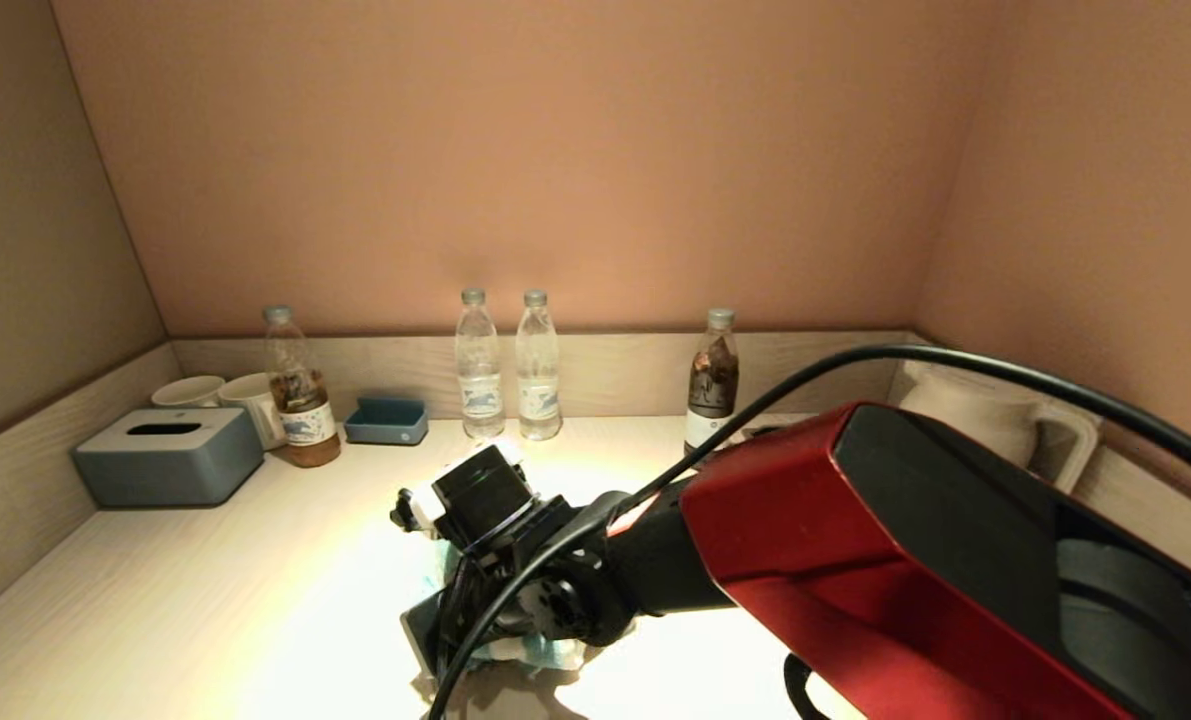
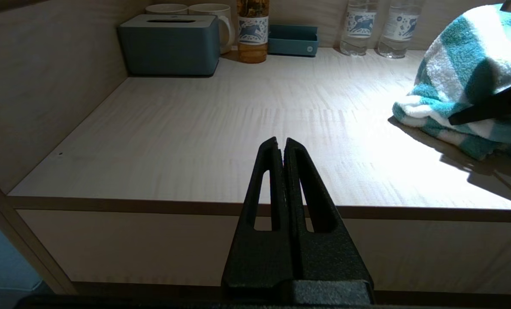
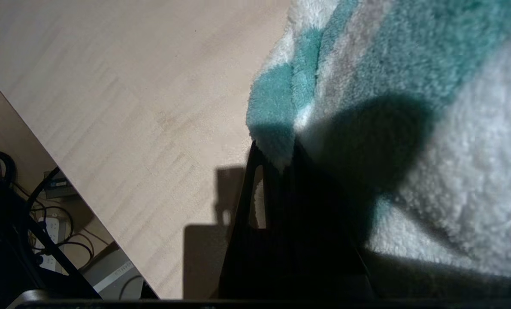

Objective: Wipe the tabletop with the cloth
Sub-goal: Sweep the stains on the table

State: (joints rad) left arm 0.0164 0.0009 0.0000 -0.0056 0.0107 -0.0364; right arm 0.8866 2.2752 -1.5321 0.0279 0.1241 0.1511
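Note:
The cloth (image 2: 465, 81) is a teal-and-white striped towel, bunched on the pale wood tabletop (image 2: 238, 128) near its front middle. My right gripper (image 3: 276, 154) is shut on a fold of the cloth (image 3: 388, 86) and points down at the tabletop (image 3: 131, 107). In the head view my red right arm (image 1: 855, 520) covers most of the cloth (image 1: 545, 652), and the gripper's fingers are hidden under the wrist. My left gripper (image 2: 281, 143) is shut and empty, parked low in front of the table's front edge, left of the cloth.
Along the back wall stand a grey-blue tissue box (image 1: 167, 455), two mugs (image 1: 225, 395), a tea bottle (image 1: 300, 390), a small blue tray (image 1: 387, 420), two water bottles (image 1: 505, 365) and a dark bottle (image 1: 712, 375). A white object (image 1: 995, 420) sits at the right. Walls close three sides.

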